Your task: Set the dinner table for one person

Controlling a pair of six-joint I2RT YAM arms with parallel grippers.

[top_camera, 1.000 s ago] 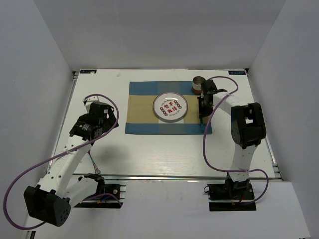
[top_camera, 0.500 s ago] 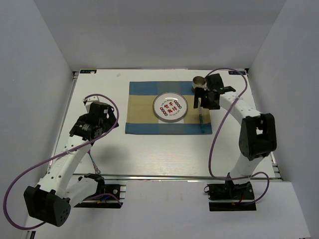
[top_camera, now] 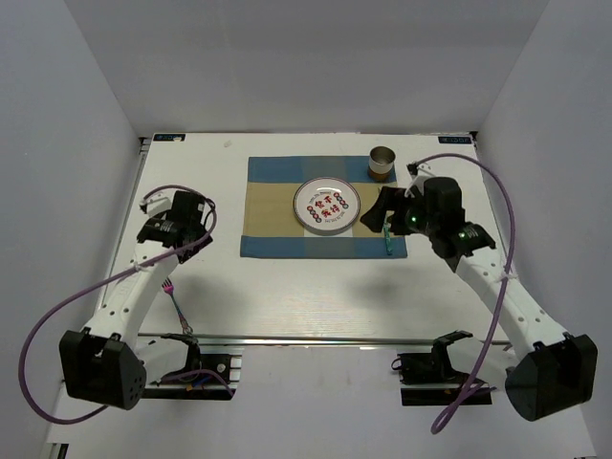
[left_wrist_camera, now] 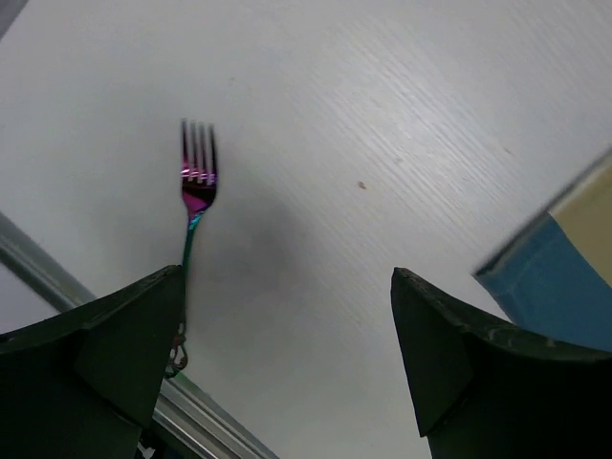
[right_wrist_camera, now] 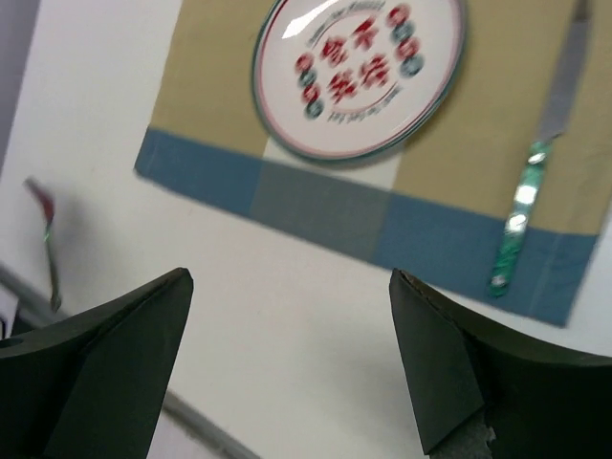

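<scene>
Your desk [top_camera: 287, 296], white and walled in, fills the view from the rail at the near edge to the far wall. On its far half lies the checked placemat [top_camera: 273, 234], with the plate [top_camera: 326, 205] at its middle and a metal cup [top_camera: 382, 163] at its far right corner. What has just changed is on the right. A second ago your right pincer [right_wrist_camera: 289, 282] was down at the mat's right edge, nearly shut. Now it stands wide open, empty and pulled back, and the knife [right_wrist_camera: 535, 182] lies free on the mat, right of the plate and apart from it, so the knife looks placed. Your left arm has swung too. Its pincer [left_wrist_camera: 287, 275], open and holding nothing, now looks down at the fork [left_wrist_camera: 197, 186], which lies on bare desk near the rail, well apart from the mat. The fork looks like the piece still to be set.
</scene>
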